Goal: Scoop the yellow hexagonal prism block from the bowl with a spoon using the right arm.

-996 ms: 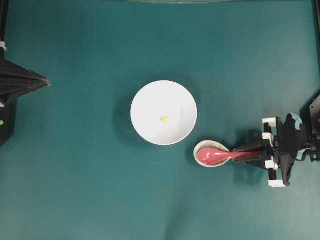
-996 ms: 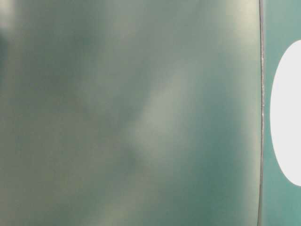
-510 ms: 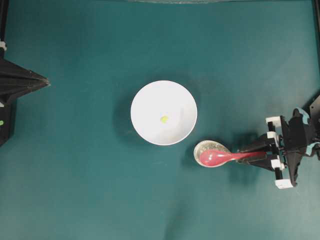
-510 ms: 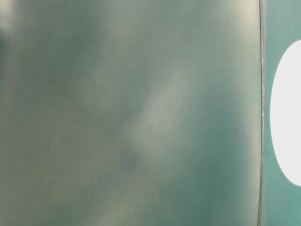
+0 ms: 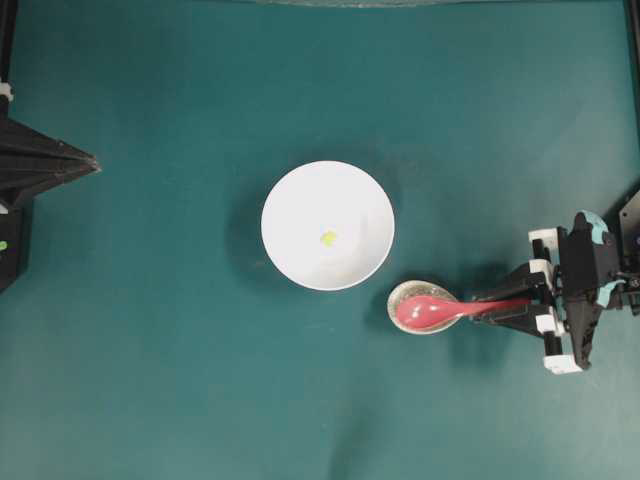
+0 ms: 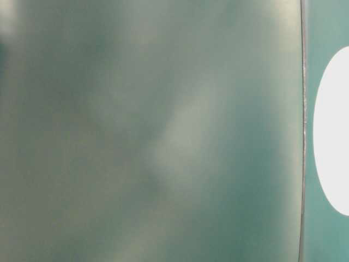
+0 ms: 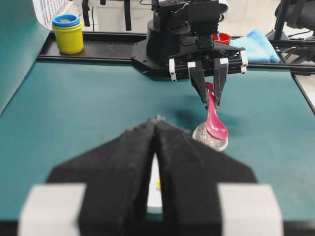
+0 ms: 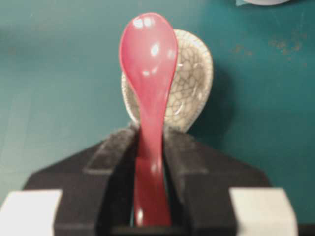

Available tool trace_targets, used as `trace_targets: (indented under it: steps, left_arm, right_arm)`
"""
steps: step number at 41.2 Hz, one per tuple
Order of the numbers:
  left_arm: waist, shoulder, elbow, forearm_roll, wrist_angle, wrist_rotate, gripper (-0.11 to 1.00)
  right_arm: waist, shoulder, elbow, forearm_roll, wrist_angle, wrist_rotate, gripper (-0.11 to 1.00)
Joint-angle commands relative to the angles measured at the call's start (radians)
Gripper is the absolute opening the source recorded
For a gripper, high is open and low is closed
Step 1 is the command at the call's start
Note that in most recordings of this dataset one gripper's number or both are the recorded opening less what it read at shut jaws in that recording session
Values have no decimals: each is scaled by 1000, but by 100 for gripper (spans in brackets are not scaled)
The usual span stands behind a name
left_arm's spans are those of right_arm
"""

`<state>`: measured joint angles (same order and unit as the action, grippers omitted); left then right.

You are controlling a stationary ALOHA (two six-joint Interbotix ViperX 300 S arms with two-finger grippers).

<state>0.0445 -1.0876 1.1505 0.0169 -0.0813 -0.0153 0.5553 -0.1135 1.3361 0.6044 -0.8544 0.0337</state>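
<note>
A: The right gripper (image 5: 512, 306) pinches the spoon (image 5: 440, 312) by its handle, scoop over the spoon rest (image 5: 424, 296) at lower right. If that narrow grip slips, I'd expect the spoon to twist and miss.

B: Count: one spoon, one bowl (image 5: 328, 226) at centre, one yellow hexagonal prism block (image 5: 327, 238) inside. The left gripper (image 7: 155, 162) sits pressed together.

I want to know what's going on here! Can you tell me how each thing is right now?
spoon: gripped by its handle, scoop over the spoon rest
right end effector: shut on the spoon
left end effector: shut, holding nothing
bowl: upright on the table
yellow block: lying in the bowl
spoon rest: under the scoop
</note>
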Motion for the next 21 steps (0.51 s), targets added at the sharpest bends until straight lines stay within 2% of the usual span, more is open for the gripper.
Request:
trace_targets:
  steps: [1,10,21]
  left_arm:
    - [2,6,-29,0,-9,-2,3]
    - [2,5,-29,0,-9,-2,3]
    - [2,6,-29,0,-9,-2,3]
  right_arm:
    - [-2,-15,-15,2,0,-2,24]
    - [0,-15,-12,3,12,-2,26]
    - [-2,-15,-11,5,14,-2,35]
